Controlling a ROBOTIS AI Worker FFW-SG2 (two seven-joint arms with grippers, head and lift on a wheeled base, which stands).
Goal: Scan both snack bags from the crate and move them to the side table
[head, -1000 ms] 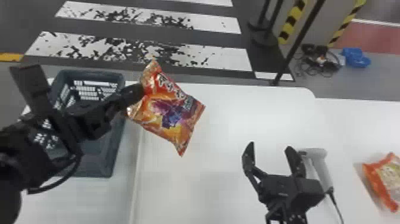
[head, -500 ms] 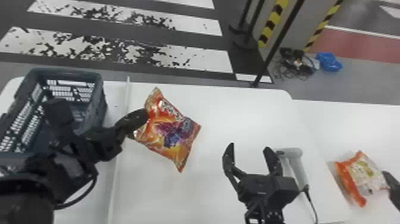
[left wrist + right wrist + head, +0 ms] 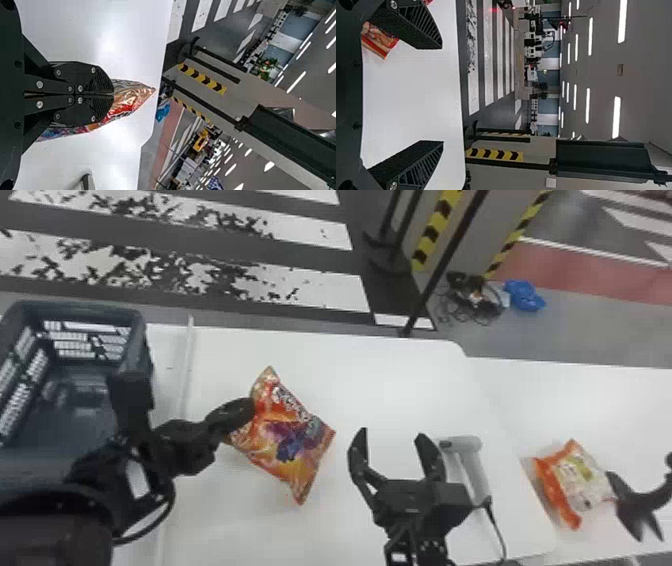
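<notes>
Over the white table, we are pinching one snack bag by its edge in the closed left gripper — the right gripper is standing wide open and empty near the scanner. The other bag is lying on the side table. We are likely about to set the held bag down on the white table — best to be lowering the free edge squarely, releasing only once it's firmly down.

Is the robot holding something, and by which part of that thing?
The left gripper holds the orange-and-purple plastic snack bag by its edge facing the grey plastic crate.
</notes>
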